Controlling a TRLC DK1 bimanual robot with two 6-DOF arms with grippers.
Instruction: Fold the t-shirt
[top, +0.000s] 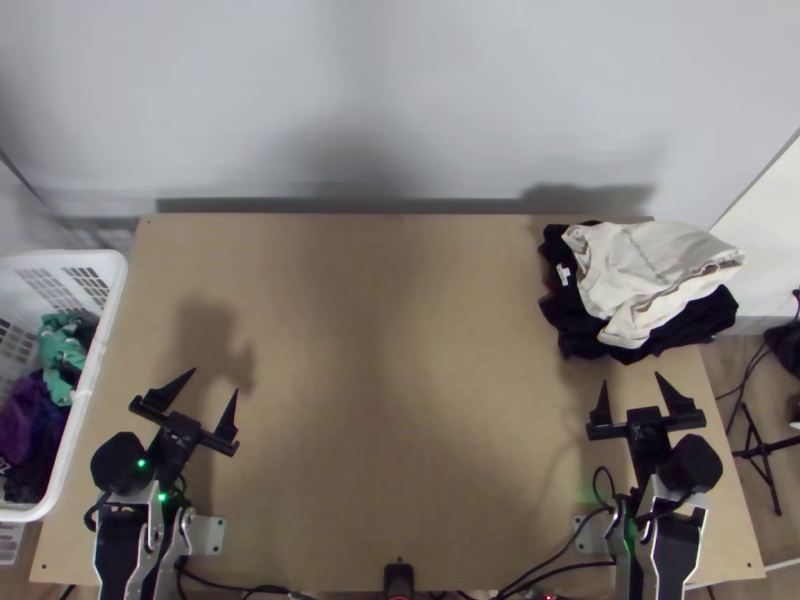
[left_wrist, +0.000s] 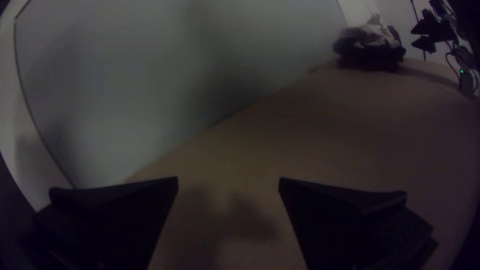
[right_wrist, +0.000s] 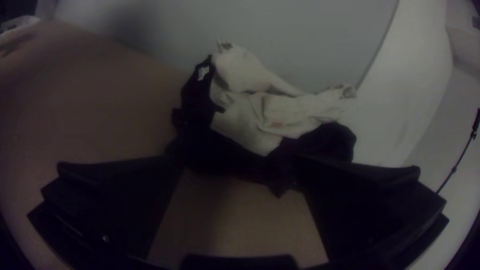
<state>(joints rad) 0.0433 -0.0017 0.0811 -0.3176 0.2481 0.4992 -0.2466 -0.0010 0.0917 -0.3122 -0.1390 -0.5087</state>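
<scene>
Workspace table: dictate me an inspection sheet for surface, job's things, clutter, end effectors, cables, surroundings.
Surface: light wooden table, shadows on its left part.
Job's things: cream cloth bunched on dark cloth, far right corner; can't tell which is the t-shirt.
Clutter: white basket at left edge, green cloth and purple cloth inside.
End effectors: left end effector and right end effector open, holding nothing.
Cables: black cables along near edge.
Surroundings: grey wall behind; black stand at right.
</scene>
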